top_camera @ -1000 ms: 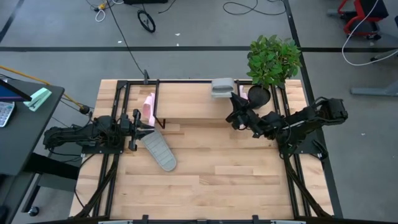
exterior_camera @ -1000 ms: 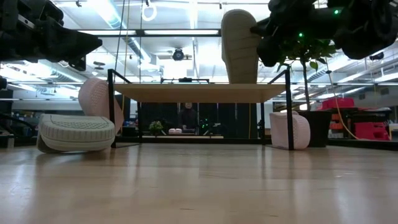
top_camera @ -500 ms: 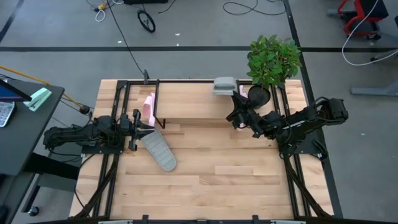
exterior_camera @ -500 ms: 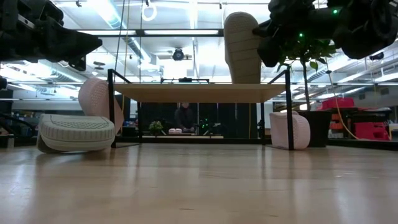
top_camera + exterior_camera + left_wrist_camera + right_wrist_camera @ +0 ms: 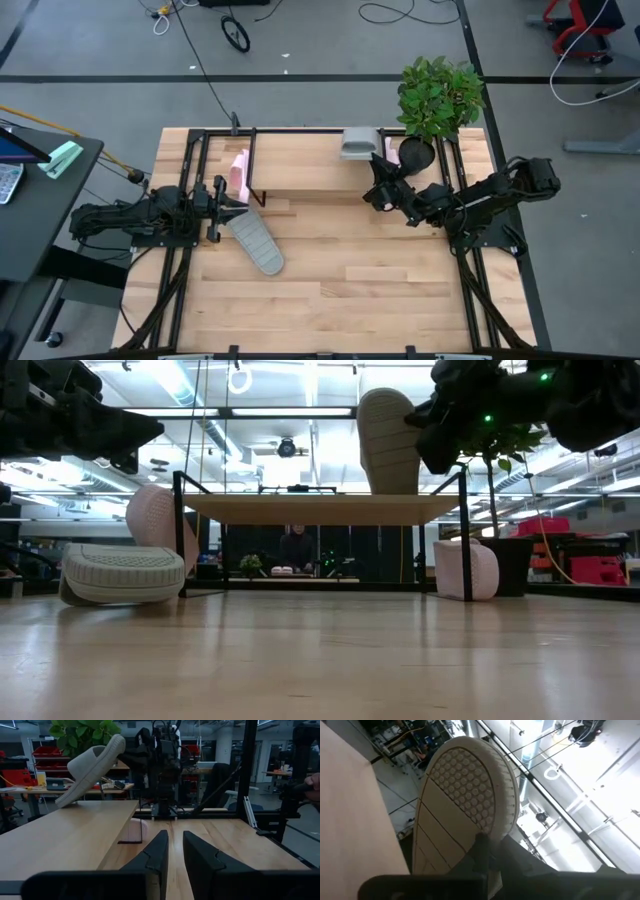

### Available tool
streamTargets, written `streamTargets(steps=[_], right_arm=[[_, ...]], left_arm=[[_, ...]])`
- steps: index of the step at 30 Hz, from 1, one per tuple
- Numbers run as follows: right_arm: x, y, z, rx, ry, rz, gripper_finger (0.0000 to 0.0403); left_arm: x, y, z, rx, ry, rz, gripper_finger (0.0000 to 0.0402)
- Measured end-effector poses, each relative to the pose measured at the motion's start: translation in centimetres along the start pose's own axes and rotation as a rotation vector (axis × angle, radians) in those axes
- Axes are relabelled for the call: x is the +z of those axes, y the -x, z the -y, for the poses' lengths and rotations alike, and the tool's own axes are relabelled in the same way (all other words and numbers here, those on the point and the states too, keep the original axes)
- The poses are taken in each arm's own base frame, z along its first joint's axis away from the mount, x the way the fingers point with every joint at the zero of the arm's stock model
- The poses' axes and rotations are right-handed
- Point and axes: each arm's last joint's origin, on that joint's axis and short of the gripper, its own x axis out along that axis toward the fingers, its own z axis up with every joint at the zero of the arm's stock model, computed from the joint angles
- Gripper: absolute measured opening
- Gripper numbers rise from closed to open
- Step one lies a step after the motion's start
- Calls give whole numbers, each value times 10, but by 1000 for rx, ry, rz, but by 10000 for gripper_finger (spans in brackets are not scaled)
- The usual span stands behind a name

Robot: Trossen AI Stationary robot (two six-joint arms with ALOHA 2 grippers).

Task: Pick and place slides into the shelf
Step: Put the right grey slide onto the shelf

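Note:
The shelf (image 5: pixel 300 165) stands at the table's far side. One grey slide (image 5: pixel 92 767) stands steeply tilted on the shelf board, held by my right gripper (image 5: pixel 131 755), which is shut on it. The other grey slide (image 5: pixel 256 243) lies sole-up on the table by my left gripper (image 5: pixel 225 208), which hovers with its fingers nearly together and touches nothing. One pink slide (image 5: pixel 240 172) leans on its side against the shelf's left leg. The second pink slide (image 5: pixel 465 570) stands beside the shelf's right leg. My right gripper holds the grey slide near its raised end (image 5: pixel 119 746), pinched between the two fingers, coming level from the table's right side. The dotted sole (image 5: pixel 470 785) faces the wrist camera. The slide's lower end (image 5: pixel 62 800) rests on the shelf board; the rest stands tilted above it.
A potted plant (image 5: pixel 438 100) stands at the table's far right corner, close behind the right arm. A person (image 5: pixel 295 548) shows in the room beyond the shelf, and a hand (image 5: pixel 312 782) to one side. Bare wood (image 5: pixel 350 290) lies toward the near edge.
My right gripper has swayed slightly over the shelf's right part. The grey slide's raised end has rocked with it, tipping a little, while its lower end has stayed on the board. The left arm has kept still.

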Motion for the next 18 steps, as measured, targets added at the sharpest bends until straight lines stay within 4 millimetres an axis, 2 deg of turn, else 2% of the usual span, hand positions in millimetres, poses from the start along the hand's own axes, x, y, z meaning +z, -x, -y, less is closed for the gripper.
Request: streamTargets(steps=[10,18], right_arm=[[12,19,-6,51,-62,-33,22],[11,25,-20,130,-136,-99,25]], left_arm=[[0,0,0,0,0,0,71],[0,0,0,0,0,0,62]])
